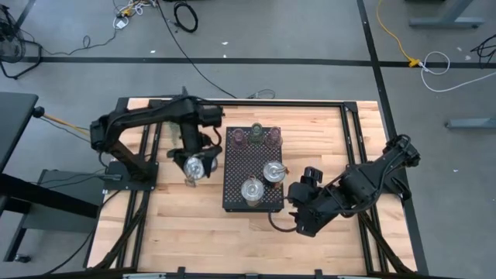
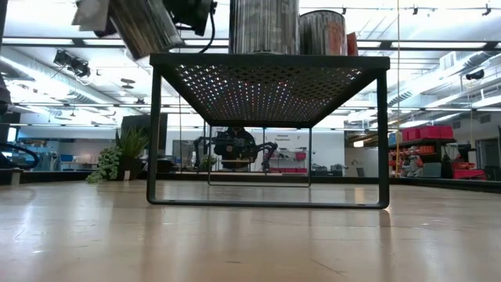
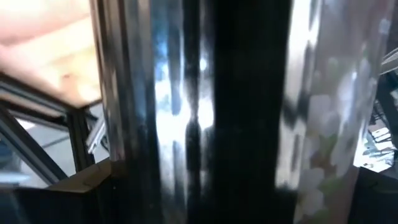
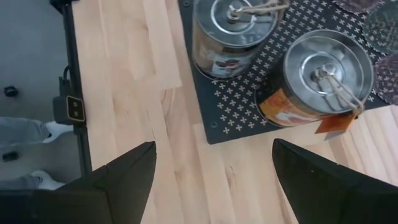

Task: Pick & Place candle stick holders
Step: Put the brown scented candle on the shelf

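Observation:
My left gripper point(image 1: 191, 159) is shut on a wide silvery holder point(image 1: 195, 167), left of the black perforated tray point(image 1: 232, 167). In the low view this holder point(image 2: 145, 27) is tilted and well above the table. It fills the left wrist view point(image 3: 205, 112). Two more silvery holders point(image 1: 273, 172) point(image 1: 252, 190) stand on the tray. Two pinkish-brown ones point(image 1: 240, 138) point(image 1: 273, 137) and a pale green one point(image 1: 256, 130) stand along its far edge. My right gripper point(image 4: 214, 146) is open and empty beside the tray's near right corner point(image 1: 296, 203). My left gripper holds the silvery holder by its side wall point(image 3: 155, 112). The holder is lifted clear of the table and tilted. The holder itself hides the fingers in the wrist view, so the kind of hold does not show.
The tray stands on thin legs point(image 2: 153, 133), raised above the wooden table point(image 1: 186, 225). Bare wood lies left of the tray and along the near edge. Black frame rails point(image 1: 132, 209) run along the table's sides. Cables lie on the floor beyond the far edge.

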